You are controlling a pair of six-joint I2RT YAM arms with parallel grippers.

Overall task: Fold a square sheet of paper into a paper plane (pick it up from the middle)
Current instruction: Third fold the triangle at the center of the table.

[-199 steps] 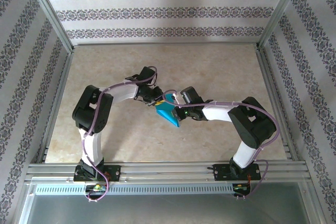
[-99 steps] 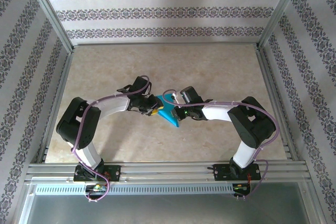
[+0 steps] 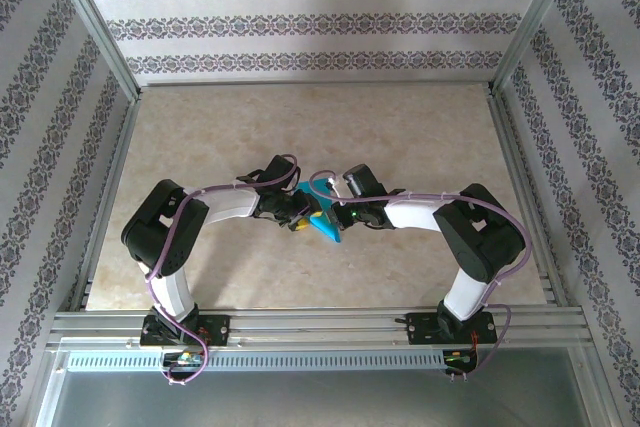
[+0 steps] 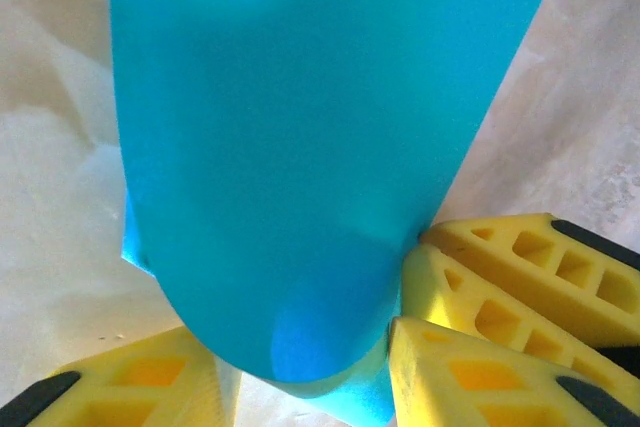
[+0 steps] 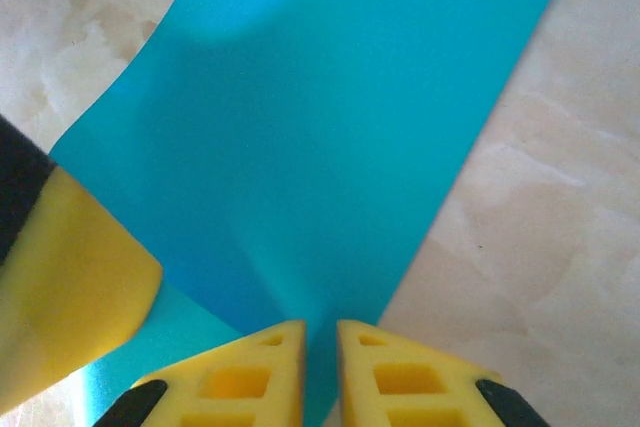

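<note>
We see paper (image 3: 326, 226) mid-frame in top view, between both grippers. We mark right gripper (image 5: 320, 337) resting over it, jaws nearly together; left gripper (image 4: 295, 337) jaws apart, curled paper bulging between them.

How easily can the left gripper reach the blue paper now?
Probably yes: the blue paper sits between the parted jaws of the left gripper, nothing blocking it; the right gripper only rests over it.
</note>
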